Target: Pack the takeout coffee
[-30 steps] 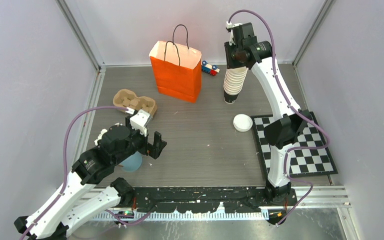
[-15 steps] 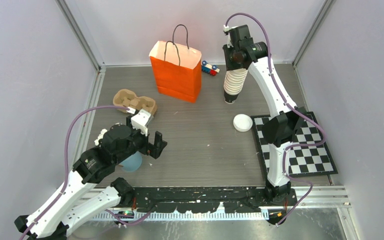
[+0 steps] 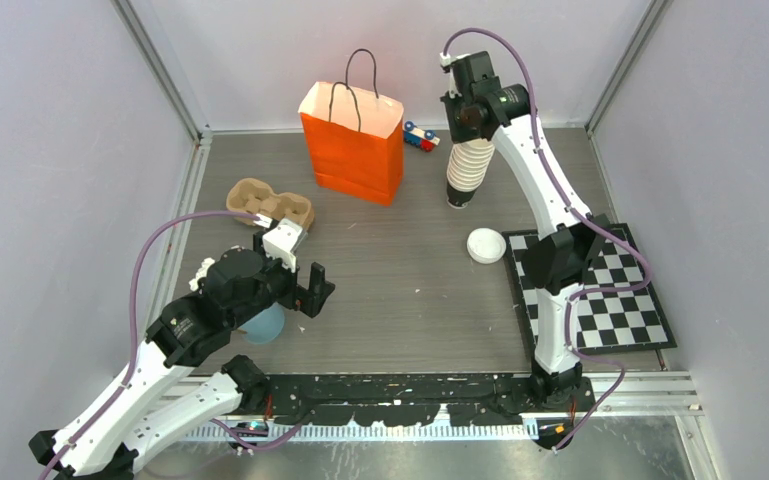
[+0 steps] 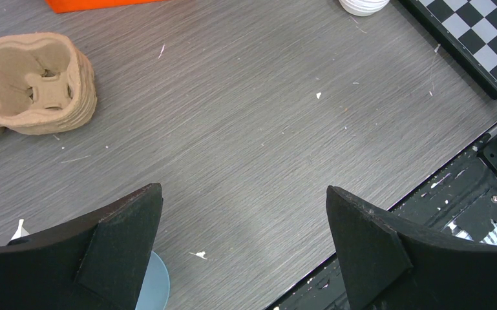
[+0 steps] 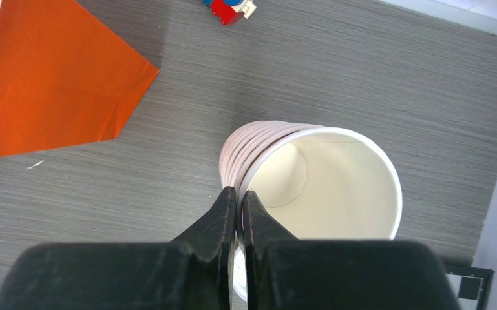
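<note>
**Top external view.** The round white lids show as a low stack on the table [image 3: 410, 290], just beside the left edge of the checkerboard mat [image 3: 610, 300]. The orange bag [image 3: 353, 150] stands upright at the far side. To its right is the stack of nested cups [image 3: 463, 172].

**Left wrist view.** The left gripper [image 4: 243, 190] hangs over bare table with its fingers spread wide and nothing between them. The pulp carrier [image 4: 29, 84] lies at upper left.

**Right wrist view.** The fingers of the right gripper [image 5: 237, 194] are drawn almost together, pinching the rim of the top cup [image 5: 323, 181] of the stack.
</note>
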Robot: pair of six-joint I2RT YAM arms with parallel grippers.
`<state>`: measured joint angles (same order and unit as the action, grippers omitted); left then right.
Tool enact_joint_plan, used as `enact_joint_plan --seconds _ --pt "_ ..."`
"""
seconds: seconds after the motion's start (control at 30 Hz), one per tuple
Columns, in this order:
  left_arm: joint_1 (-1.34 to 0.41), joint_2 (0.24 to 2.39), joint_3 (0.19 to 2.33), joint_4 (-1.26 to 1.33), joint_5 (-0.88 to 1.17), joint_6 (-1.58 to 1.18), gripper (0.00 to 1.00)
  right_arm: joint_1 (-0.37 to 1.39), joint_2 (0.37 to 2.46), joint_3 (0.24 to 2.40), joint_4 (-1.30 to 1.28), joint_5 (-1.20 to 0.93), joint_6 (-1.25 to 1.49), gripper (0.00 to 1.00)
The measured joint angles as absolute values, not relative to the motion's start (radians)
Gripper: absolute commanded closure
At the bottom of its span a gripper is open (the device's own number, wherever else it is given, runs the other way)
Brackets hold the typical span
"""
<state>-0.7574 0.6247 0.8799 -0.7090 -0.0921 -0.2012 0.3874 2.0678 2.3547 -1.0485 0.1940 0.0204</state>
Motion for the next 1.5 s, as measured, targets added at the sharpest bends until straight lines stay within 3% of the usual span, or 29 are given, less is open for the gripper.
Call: enact_joint_plan --seconds 0.3,0.97,1.5 --pt "-0.757 0.625 0.88 -0.709 -0.092 -0.201 0.0 0.452 2.077 2.428 -1.087 0.275 -0.034 1.0" --pt "-0.757 0.633 0.88 -0.709 -0.092 -0.201 0.0 0.541 2.068 2.502 -1.074 0.444 -0.134 1.0" --pt "-0.757 0.622 0.88 -0.712 -0.109 -0.2 0.01 0.655 1.86 2.492 -1.026 0.524 -0.15 0.99"
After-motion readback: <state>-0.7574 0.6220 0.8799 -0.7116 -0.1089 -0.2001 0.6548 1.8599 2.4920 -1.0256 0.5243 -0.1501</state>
